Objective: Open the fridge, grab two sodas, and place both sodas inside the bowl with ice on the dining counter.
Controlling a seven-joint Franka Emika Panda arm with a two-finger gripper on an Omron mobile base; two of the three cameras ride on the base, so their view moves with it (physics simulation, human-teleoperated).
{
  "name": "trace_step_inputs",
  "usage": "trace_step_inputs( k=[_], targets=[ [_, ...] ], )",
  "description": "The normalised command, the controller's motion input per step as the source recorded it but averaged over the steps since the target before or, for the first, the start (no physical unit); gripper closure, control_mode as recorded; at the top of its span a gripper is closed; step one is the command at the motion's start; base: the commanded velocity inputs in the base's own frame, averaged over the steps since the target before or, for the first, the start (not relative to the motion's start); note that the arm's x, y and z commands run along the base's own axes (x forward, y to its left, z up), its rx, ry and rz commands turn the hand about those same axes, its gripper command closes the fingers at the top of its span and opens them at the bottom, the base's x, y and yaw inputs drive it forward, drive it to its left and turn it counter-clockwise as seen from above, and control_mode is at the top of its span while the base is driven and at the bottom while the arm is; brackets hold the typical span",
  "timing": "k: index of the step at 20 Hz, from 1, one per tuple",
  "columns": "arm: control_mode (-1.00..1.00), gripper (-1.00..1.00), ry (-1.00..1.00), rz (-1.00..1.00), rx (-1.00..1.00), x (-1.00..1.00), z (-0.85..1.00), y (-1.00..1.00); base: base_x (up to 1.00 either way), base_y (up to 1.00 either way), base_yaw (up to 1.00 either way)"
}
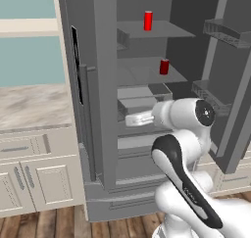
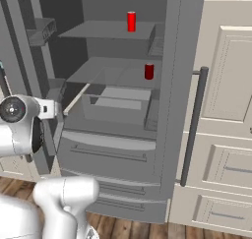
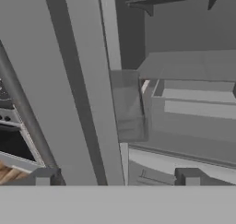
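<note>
Flat, even rendered light covers all three views, with no visible lamp and no glare or bright reflections. The tall grey French-door fridge [image 1: 98, 85] is dimmer inside, its side walls darkest, yet the two small plain red cylindrical cans [image 2: 131, 21] stay vivid and cast almost no shadow on the shelves. Edges look soft and slightly pixelated, most of all in the hand view. Straight lines stay straight to the borders.
</note>
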Motion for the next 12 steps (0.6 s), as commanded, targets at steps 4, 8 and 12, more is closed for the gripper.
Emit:
trace_step_inputs(
  k=[4,8,12],
  targets=[
    [-1.00,-1.00,0.00,0.01,0.00,0.57,0.07,-0.49,0.00,0.00,0.00],
    [-1.00,-1.00,0.00,0.02,0.00,0.66,0.03,-0.32,0.00,0.00,0.00],
    [-1.00,-1.00,0.00,0.07,0.00,0.79,0.10,-0.06,0.00,0.00,0.00]
  ],
)
